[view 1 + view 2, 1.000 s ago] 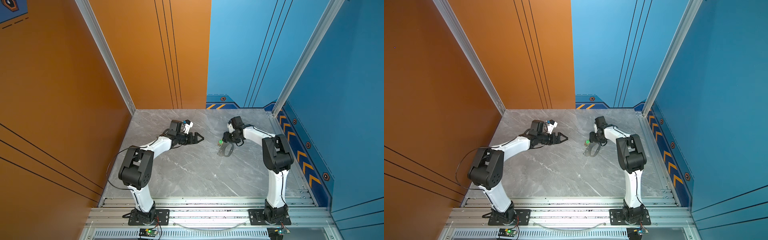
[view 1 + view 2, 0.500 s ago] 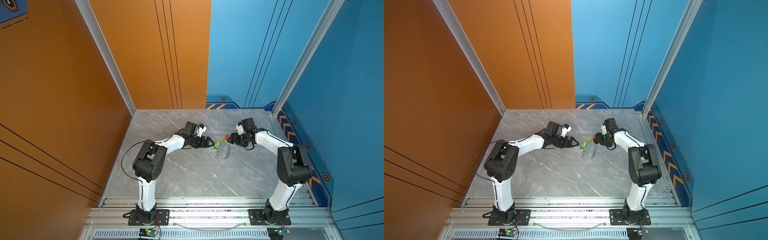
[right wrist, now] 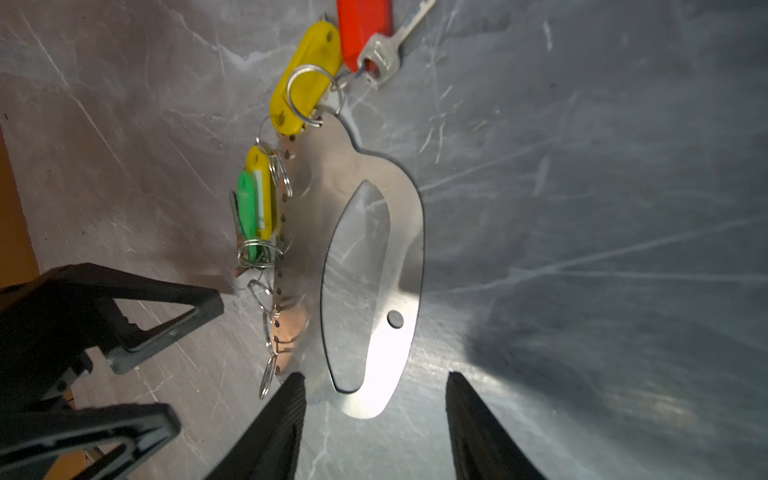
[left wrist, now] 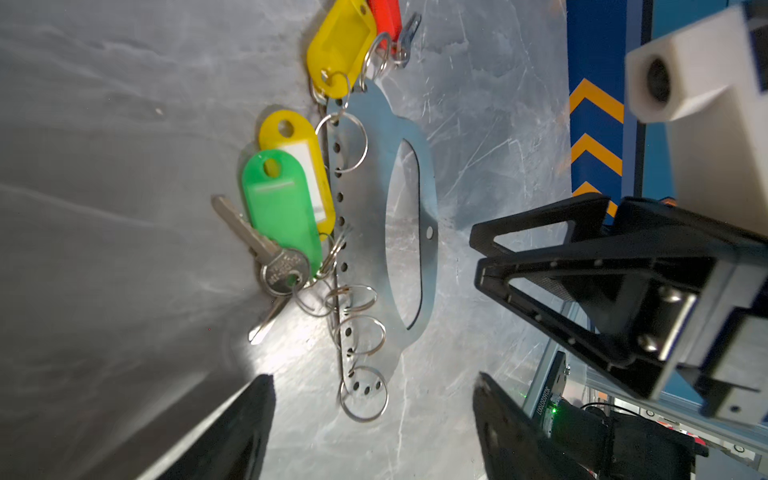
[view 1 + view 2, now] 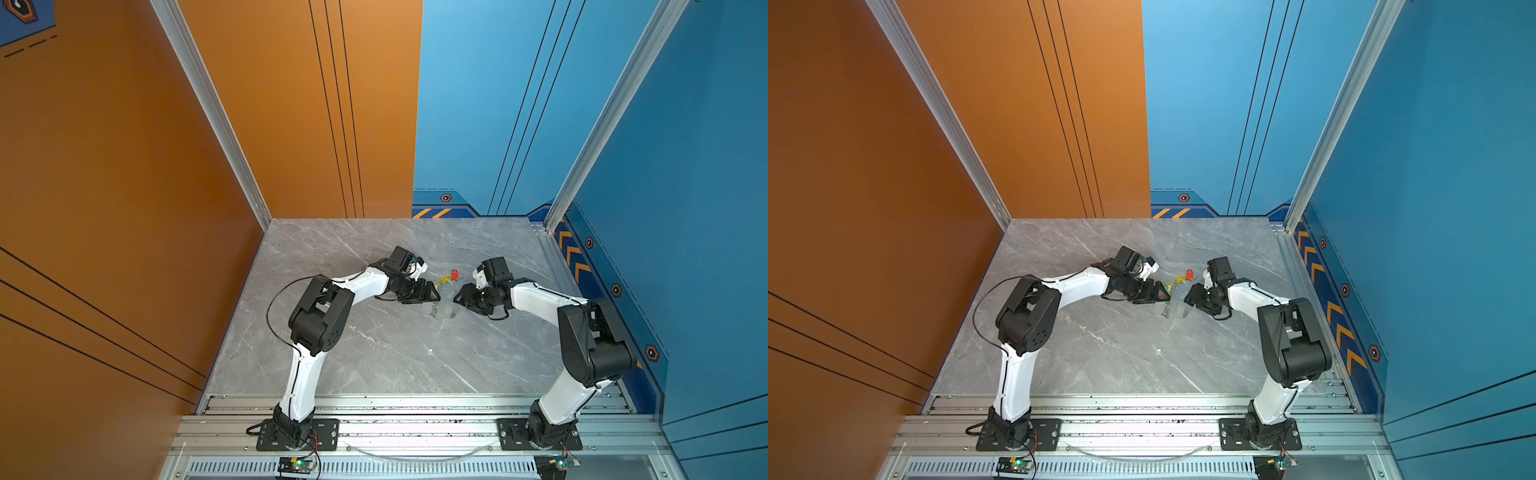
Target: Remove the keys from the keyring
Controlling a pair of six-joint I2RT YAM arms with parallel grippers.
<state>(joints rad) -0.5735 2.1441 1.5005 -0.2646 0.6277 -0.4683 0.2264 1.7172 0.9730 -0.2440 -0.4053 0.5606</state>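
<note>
Grey marble tbl (image 5: 374, 357), orange wall (image 5: 124, 166), blue wall (image 5: 685, 166)

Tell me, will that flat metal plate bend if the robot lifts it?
The keyring looks like thin sheet metal, so it probably stays stiff. The keys hang loosely off it, so they'd likely dangle. Lying flat on the table, its edge may be hard to pinch.

The keyring (image 4: 361, 216) is smooth, shiny sheet metal; the keys (image 4: 282, 266) are bright metal with glossy plastic tags (image 4: 282, 208); the counter (image 4: 104, 166) looks like polished, veined stone.
</note>
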